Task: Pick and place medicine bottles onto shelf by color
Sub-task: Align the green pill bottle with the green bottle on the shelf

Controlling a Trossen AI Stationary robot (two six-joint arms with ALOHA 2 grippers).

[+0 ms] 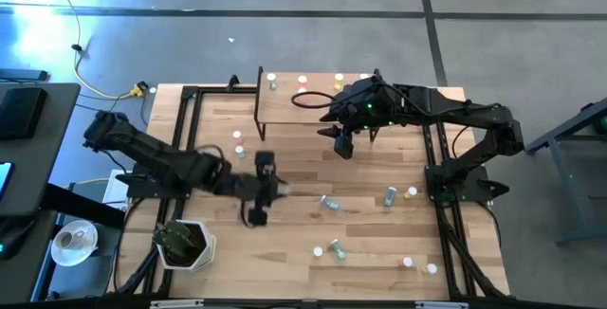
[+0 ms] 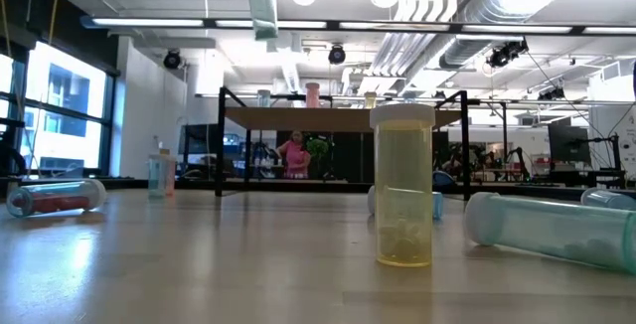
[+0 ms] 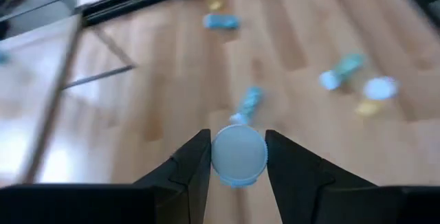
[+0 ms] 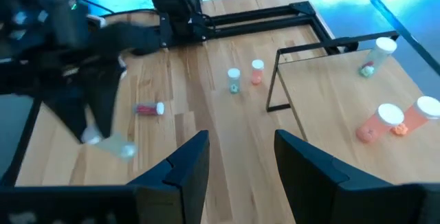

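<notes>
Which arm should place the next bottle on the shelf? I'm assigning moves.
Left: the left gripper already holds a bottle in its jaws. The right gripper, beside the shelf, is open and empty.

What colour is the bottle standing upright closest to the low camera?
Yellow bottle, translucent, with a white cap; the low view shows it best.
</notes>
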